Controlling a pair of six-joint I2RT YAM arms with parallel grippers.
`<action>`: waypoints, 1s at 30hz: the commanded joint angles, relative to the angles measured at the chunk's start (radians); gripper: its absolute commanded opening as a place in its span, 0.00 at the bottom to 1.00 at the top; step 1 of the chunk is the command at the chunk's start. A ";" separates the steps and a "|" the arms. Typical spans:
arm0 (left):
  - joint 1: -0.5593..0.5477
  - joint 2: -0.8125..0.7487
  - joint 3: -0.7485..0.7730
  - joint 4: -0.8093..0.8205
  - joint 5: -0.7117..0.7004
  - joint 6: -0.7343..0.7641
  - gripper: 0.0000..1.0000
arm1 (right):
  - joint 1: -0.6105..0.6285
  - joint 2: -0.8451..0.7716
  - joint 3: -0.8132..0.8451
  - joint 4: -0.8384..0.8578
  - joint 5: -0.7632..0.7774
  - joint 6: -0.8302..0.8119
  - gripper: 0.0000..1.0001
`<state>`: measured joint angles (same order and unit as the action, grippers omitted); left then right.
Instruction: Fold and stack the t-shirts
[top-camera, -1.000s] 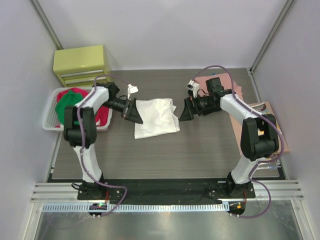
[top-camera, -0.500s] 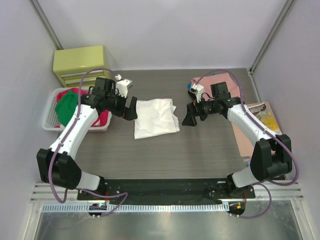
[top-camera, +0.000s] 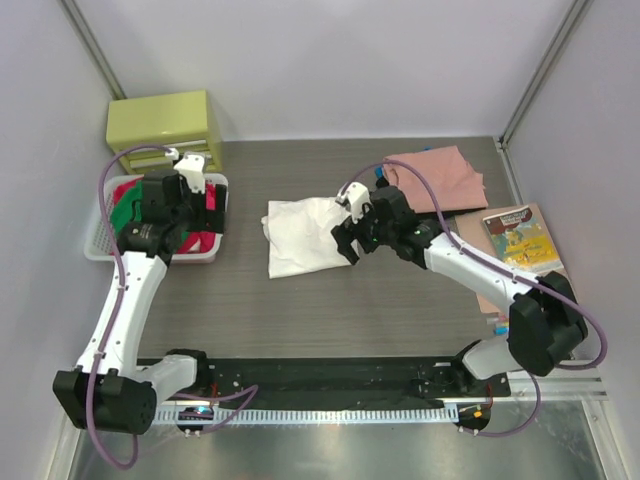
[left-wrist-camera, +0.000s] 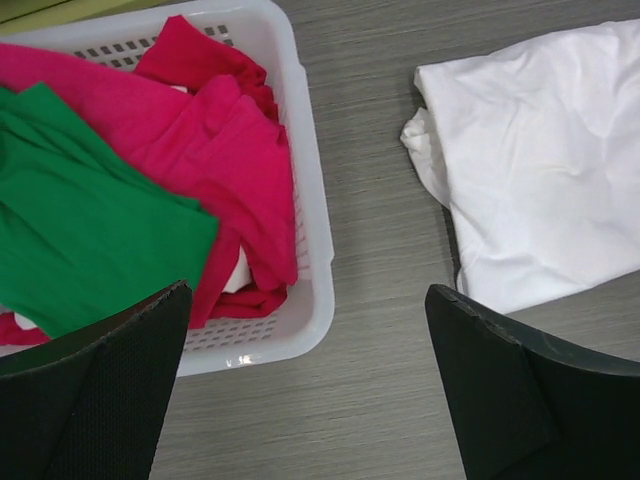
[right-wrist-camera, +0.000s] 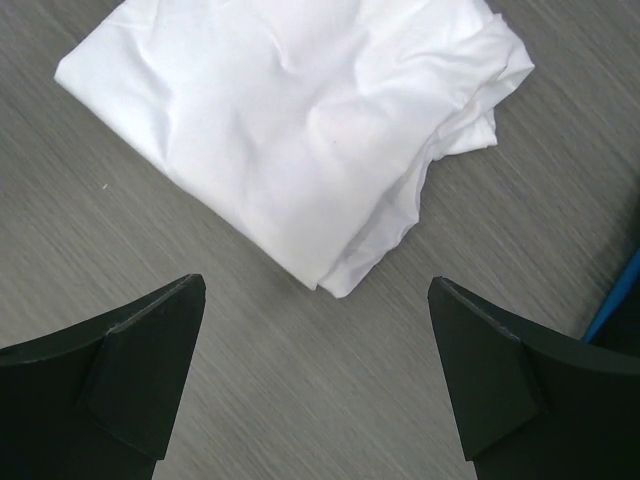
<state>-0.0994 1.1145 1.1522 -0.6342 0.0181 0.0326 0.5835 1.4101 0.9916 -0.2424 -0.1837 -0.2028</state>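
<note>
Progress, as I read it: a few shirts down, the rest to go. White t-shirt (top-camera: 305, 235) lies folded mid-tabletop, a rough rectangle w/ a bit of bunching at one corner and nothing stacked on it. Green t-shirt (left-wrist-camera: 80, 220) and red-pink t-shirt (left-wrist-camera: 225, 160) sit crumpled in the white basket (left-wrist-camera: 312, 255) by the left edge, not yet folded; can't tell if more cloth lies under them. Salmon-pink t-shirt (top-camera: 440, 172) lies folded on top of black and blue cloth near the far-right corner, apart from the white one.

Left jaws hang wide open over the basket's corner nearest the white shirt, holding nothing. Right jaws are also wide open and empty, right above the white shirt's right-hand border, not touching it as far as I can see.

So there's a stack already. My guess is the basket shirts need pulling out, folding one by one, then piling up.
</note>
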 joint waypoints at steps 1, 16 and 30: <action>0.050 -0.050 -0.011 0.042 -0.027 -0.008 1.00 | 0.050 0.065 0.108 0.120 0.181 -0.038 1.00; 0.132 -0.099 -0.062 0.037 -0.021 0.020 1.00 | 0.095 0.605 0.556 0.089 0.135 0.055 1.00; 0.144 -0.088 -0.068 0.042 0.019 0.027 1.00 | 0.098 0.673 0.423 0.129 0.064 0.129 1.00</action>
<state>0.0360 1.0355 1.0821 -0.6285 0.0162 0.0429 0.6727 2.0796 1.4555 -0.1448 -0.0662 -0.1173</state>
